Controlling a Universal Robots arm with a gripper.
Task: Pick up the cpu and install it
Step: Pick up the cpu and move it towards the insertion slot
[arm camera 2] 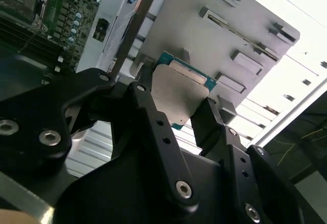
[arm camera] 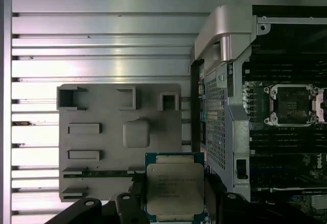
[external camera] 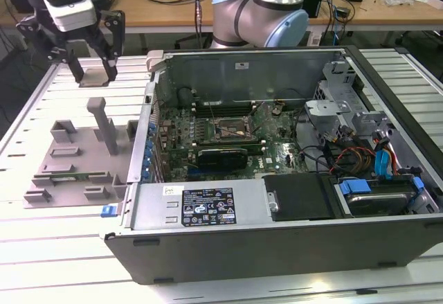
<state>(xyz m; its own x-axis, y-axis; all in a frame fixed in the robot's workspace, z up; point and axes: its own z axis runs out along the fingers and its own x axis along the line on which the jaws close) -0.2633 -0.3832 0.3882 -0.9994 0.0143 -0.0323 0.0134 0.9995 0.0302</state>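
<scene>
A pale slatted worktop (external camera: pixel 48 255) carries an open computer case (external camera: pixel 277 248), lying on its side with the motherboard exposed. At the exterior view's left of the case lies a grey fixture plate (external camera: pixel 69 172) with raised blocks. The arm (external camera: pixel 259 13) rises behind the case. Its black jaws hang above the worktop at the far end of the plate, closed on two opposite edges of the cpu (arm camera: pixel 175 185), silvery top up. The cpu is held in the air, off the plate and outside the case. The socket (arm camera: pixel 293 104) on the motherboard sits open, well apart from the cpu.
</scene>
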